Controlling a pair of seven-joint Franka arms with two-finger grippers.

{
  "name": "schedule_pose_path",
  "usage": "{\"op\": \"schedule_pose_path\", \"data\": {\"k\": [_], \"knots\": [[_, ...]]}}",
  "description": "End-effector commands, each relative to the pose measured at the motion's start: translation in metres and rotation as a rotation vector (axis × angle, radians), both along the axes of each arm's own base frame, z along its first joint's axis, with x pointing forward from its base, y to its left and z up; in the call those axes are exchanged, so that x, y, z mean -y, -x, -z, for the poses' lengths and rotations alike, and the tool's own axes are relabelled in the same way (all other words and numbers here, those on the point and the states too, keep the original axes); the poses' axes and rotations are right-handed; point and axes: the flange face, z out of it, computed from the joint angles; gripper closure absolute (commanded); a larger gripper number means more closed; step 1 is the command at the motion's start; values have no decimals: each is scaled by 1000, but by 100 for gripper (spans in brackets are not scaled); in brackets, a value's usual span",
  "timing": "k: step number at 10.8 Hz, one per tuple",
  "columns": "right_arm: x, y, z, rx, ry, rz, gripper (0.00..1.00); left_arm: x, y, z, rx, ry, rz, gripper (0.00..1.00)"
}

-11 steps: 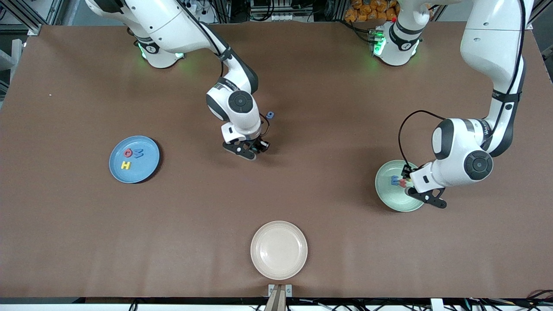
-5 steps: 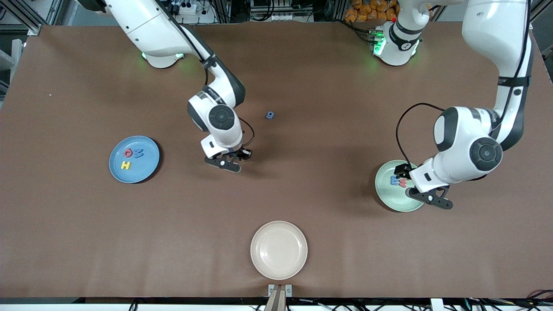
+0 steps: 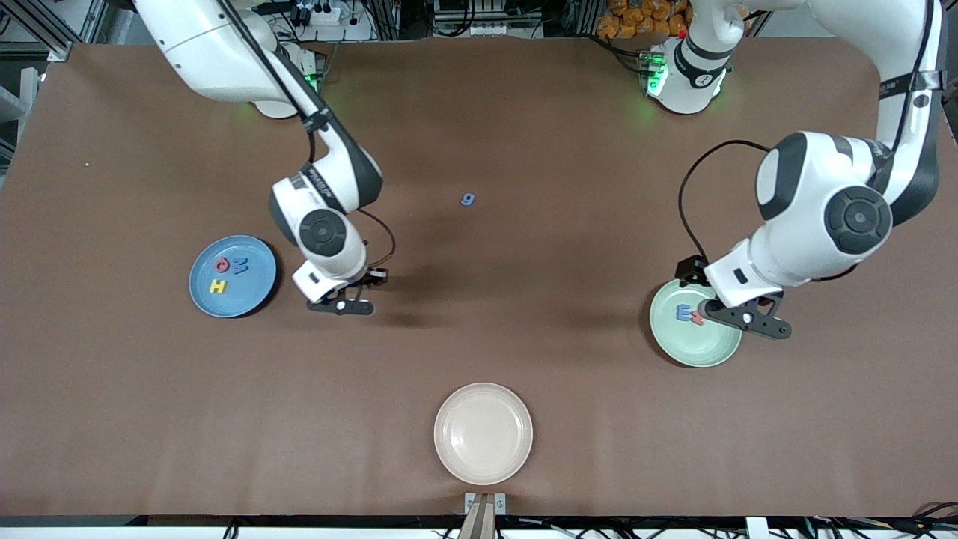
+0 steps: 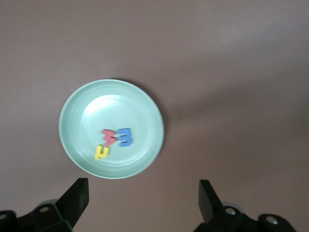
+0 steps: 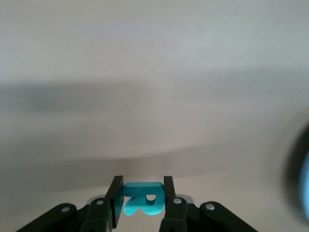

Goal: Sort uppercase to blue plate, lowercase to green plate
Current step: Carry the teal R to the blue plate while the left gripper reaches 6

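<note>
Carrying the teal R (image 5: 143,197), a light, soft foam letter pinched across its flat sides, the right tool (image 3: 352,298) hangs clenched beside the blue plate (image 3: 251,297), while the left tool (image 3: 737,318) waits spread over the green plate (image 3: 707,352).

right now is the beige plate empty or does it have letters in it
Empty: the beige plate shows only its bare surface, while the letters lie in the blue plate and green plate.

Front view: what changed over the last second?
The right gripper, jaws shut on the teal R, carried it toward the blue plate. The left gripper rose above the green plate, jaws now open. Blue g and plated letters stayed put.
</note>
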Motion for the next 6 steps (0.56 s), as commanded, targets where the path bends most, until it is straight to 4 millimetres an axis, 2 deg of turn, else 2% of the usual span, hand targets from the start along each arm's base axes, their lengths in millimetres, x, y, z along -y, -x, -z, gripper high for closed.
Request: {"op": "schedule_pose_path", "data": {"k": [1,3,4,6], "knots": [[58,-10,-13,-25,-21,-100,83,38,17,-8,-23,5,-97,0],[108,-20,-15,-43,-18,-197,82,70,33,-9,-50,1,-133,0],[136,-22,-17,-54,-20,-242,82,90,43,-8,-58,3,-146,0],[178,-20,-20,-91,-67,-292,81,120,57,-3,-74,-4,-188,0]]}}
